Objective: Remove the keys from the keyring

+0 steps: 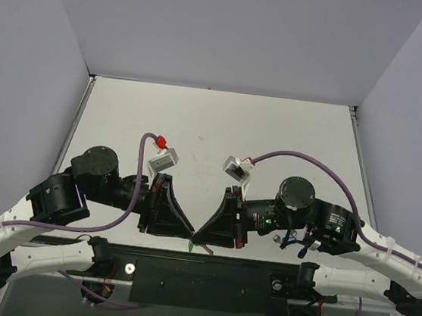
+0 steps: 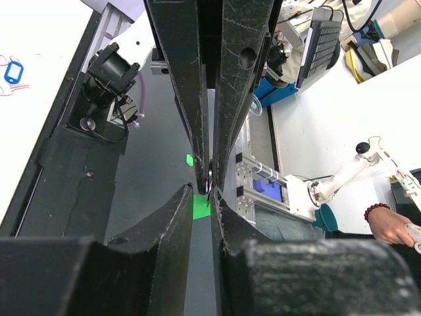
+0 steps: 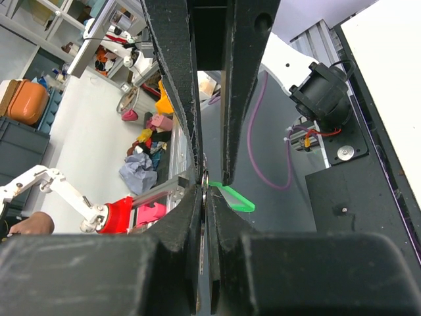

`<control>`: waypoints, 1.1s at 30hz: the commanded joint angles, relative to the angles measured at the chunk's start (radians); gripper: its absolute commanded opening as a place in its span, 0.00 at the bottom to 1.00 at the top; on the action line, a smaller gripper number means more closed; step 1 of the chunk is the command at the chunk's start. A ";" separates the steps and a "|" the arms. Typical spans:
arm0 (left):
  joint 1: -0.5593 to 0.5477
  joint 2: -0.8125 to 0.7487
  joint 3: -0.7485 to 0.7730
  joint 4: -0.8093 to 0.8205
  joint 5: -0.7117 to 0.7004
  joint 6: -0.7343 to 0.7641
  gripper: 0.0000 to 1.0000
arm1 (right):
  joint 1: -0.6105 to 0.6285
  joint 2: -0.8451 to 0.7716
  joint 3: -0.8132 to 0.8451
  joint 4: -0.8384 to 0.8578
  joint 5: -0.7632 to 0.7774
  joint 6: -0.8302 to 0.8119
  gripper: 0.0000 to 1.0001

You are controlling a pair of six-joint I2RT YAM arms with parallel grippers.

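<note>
My two grippers meet tip to tip over the table's near edge. In the top view, the left gripper (image 1: 191,239) and the right gripper (image 1: 202,238) touch. A green speck (image 1: 190,245) and a thin metal key (image 1: 206,250) stick out below them. In the left wrist view, the left gripper (image 2: 202,195) has narrow jaws with the green key piece (image 2: 200,207) between its tips. In the right wrist view, the right gripper (image 3: 205,182) is pinched on the thin silvery keyring (image 3: 205,176). The green piece (image 3: 235,199) hangs off to the right of it.
The white table (image 1: 223,121) lies beyond the grippers. A black rail (image 1: 205,279) with the arm bases runs along the near edge. A blue-tagged key (image 2: 13,71) lies on the table at the far left of the left wrist view.
</note>
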State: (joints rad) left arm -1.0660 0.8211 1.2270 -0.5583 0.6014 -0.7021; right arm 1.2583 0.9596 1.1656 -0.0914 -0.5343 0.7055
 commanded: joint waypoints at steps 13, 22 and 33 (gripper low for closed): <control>0.001 -0.025 -0.008 0.067 -0.093 -0.033 0.00 | 0.016 0.014 0.034 0.076 0.045 0.002 0.00; 0.000 -0.051 -0.069 0.138 -0.267 -0.106 0.00 | 0.016 0.008 -0.066 0.228 0.190 0.054 0.00; 0.000 -0.069 -0.147 0.208 -0.344 -0.191 0.00 | 0.016 0.019 -0.101 0.278 0.319 0.081 0.00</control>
State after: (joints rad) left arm -1.0649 0.7246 1.1183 -0.4892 0.3363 -0.8295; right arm 1.2648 0.9520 1.0843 0.0109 -0.3050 0.7650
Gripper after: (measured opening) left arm 0.015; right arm 0.009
